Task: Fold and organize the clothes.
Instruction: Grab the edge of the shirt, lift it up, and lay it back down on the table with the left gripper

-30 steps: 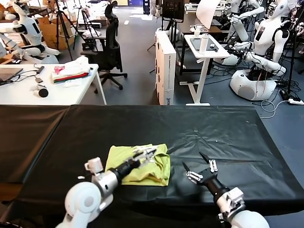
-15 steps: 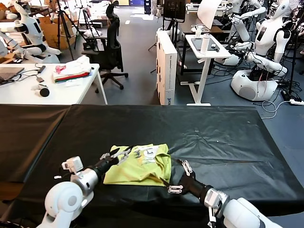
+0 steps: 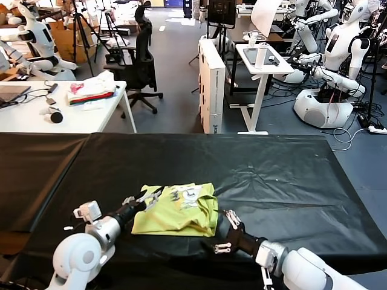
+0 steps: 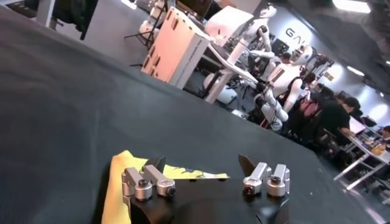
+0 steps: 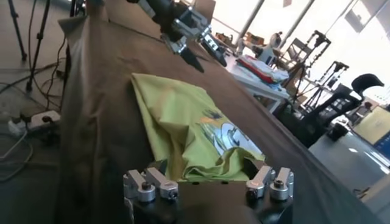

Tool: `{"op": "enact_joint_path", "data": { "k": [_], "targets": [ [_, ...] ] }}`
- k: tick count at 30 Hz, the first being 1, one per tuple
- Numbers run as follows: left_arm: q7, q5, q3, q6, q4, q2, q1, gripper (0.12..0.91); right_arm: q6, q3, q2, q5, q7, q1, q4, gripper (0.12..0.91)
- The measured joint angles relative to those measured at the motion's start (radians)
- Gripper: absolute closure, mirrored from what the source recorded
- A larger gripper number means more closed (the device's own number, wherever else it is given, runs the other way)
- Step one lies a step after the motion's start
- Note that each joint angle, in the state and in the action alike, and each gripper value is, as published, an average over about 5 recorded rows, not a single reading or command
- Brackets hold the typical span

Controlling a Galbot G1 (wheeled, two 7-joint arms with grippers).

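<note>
The right hand (image 3: 223,233) has dropped low to the near right edge of the folded lime-yellow T-shirt (image 3: 178,211) on the black desk (image 3: 290,175), its jaws apart and narrowing around the hem; the left hand (image 3: 144,198), wide open, has backed off to the shirt's left edge, so a right-handed grasp looks imminent.

Lime-yellow T-shirt (image 3: 178,211) — folded into a rumpled rectangle, pale print up, perhaps a logo — flat on black tabletop.

black cloth-covered table (image 3: 272,175) fills lower frame. upper left: white desk (image 3: 36,118) with white, pink and red cloth pile (image 3: 91,90). black office chair (image 3: 140,60) behind it. centre top: white box (image 3: 210,84); small white stand (image 3: 263,66) right of it.
</note>
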Motion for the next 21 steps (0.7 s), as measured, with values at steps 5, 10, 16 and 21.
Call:
{"op": "enact_joint_path", "data": {
  "k": [5, 10, 16, 21],
  "targets": [
    [0.001, 0.001, -0.002, -0.001, -0.001, -0.002, 0.005, 0.123, 0.000, -0.010, -0.002, 0.002, -0.002, 0.003, -0.002, 0.637],
    [0.001, 0.003, -0.002, -0.003, -0.003, -0.004, 0.010, 0.123, 0.005, -0.001, -0.008, 0.005, -0.003, -0.008, -0.003, 0.878],
    [0.002, 0.005, -0.003, -0.003, -0.004, -0.007, 0.010, 0.123, 0.022, 0.034, -0.025, 0.013, -0.003, -0.041, 0.000, 0.887],
    [0.002, 0.010, 0.002, -0.004, 0.000, -0.015, 0.012, 0.123, 0.035, 0.068, -0.031, 0.015, -0.003, -0.073, -0.010, 0.887]
  ]
}}
